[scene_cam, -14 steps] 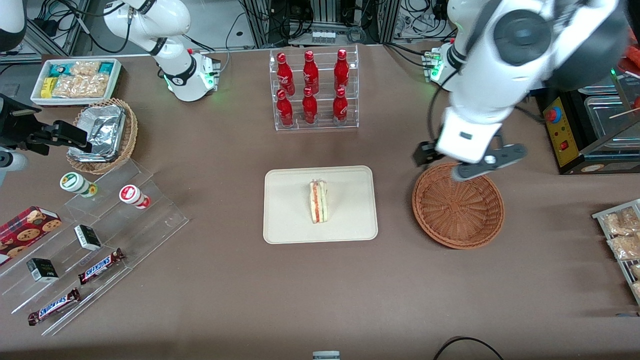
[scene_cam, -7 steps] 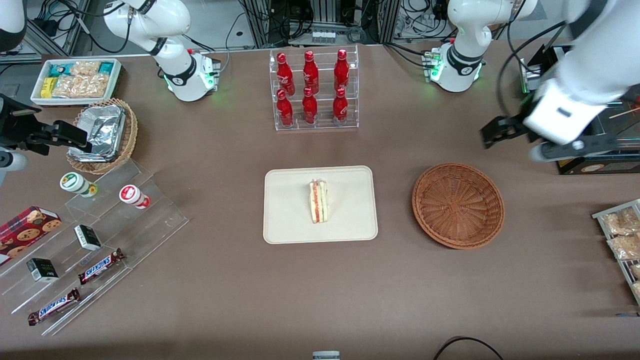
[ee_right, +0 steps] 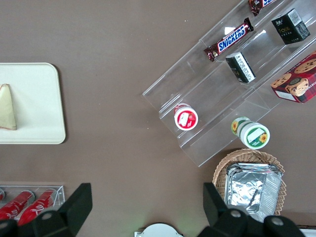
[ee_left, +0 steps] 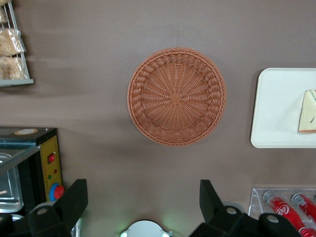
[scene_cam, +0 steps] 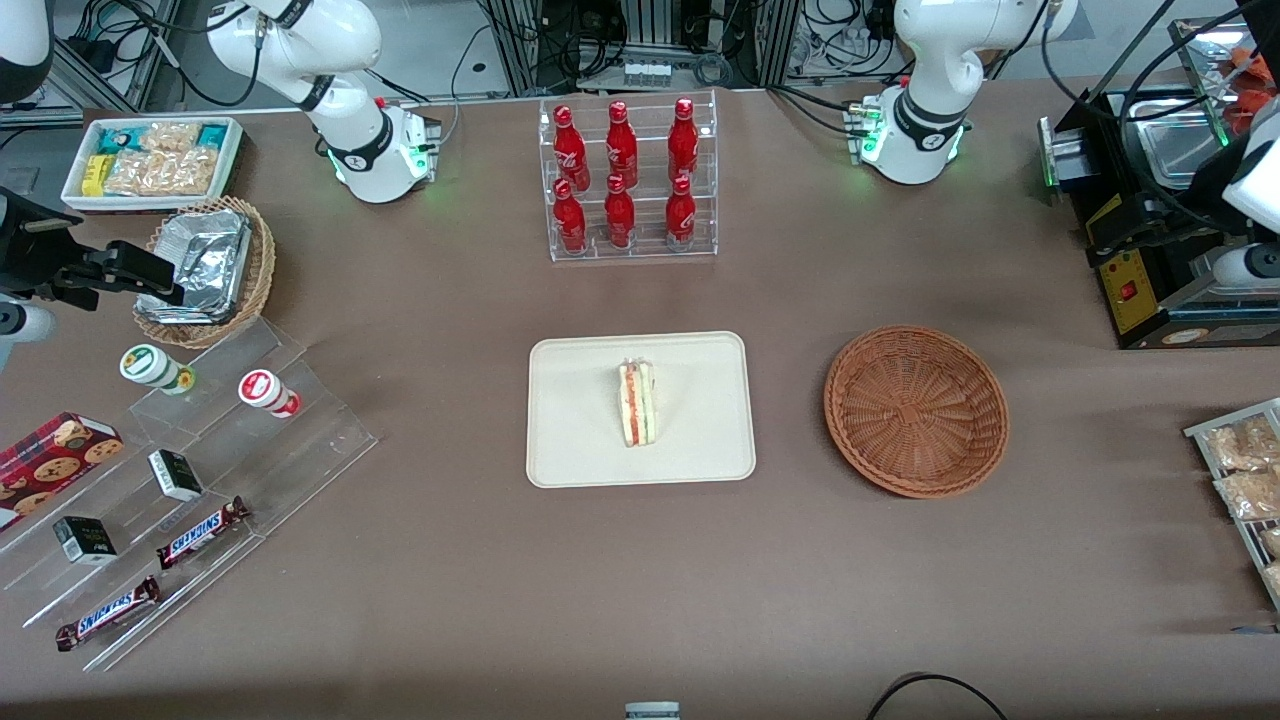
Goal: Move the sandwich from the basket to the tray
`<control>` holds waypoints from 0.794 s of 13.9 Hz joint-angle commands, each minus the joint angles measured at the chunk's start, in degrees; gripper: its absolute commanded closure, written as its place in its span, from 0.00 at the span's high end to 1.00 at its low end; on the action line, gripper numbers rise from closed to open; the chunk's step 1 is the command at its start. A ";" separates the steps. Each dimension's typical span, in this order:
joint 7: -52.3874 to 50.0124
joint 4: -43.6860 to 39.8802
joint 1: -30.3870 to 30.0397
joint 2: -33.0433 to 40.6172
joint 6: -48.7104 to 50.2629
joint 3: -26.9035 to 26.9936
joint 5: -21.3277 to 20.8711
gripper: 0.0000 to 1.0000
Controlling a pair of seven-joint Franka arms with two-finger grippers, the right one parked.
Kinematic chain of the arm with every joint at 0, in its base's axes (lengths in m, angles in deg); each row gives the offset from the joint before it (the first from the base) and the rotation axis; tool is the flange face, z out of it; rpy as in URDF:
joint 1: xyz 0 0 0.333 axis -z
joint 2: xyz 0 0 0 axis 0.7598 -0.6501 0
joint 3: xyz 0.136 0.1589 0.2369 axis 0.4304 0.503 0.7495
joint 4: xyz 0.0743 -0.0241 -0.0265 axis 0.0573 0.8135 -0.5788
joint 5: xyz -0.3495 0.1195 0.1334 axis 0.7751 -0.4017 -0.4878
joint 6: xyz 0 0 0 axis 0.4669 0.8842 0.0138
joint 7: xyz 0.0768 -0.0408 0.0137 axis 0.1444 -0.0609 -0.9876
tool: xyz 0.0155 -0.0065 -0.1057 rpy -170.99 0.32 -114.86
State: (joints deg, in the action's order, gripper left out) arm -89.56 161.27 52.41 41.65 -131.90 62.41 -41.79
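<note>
The sandwich [scene_cam: 636, 403], a pale wedge with orange-red and green filling, lies in the middle of the cream tray [scene_cam: 580, 440]. The reddish-brown wicker basket [scene_cam: 916, 410] sits beside the tray, toward the working arm's end, with nothing in it. My left gripper [scene_cam: 1240, 268] is high up at the working arm's end of the table, over a black machine and away from the basket. In the left wrist view the gripper [ee_left: 142, 197] is open and holds nothing, with the basket [ee_left: 176, 96], the tray [ee_left: 276, 108] and the sandwich [ee_left: 308, 112] below it.
A clear rack of red bottles [scene_cam: 625, 180] stands farther from the camera than the tray. A black machine with red buttons [scene_cam: 1150, 270] and a wire rack of snack packets [scene_cam: 1240, 470] are at the working arm's end. Clear steps with snacks [scene_cam: 180, 480] are at the parked arm's end.
My left gripper has moved from high up near the basket out to the working arm's end of the table, staying open and holding nothing. The sandwich, tray and basket have not moved.
</note>
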 commanded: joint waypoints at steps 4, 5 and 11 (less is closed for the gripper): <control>4.07 -0.08 0.82 -0.37 -2.00 1.98 0.06 1.00; 4.15 -0.87 0.56 -0.98 -2.09 1.98 0.06 1.00; 4.15 -1.49 -1.02 -2.48 -2.09 0.13 0.15 1.00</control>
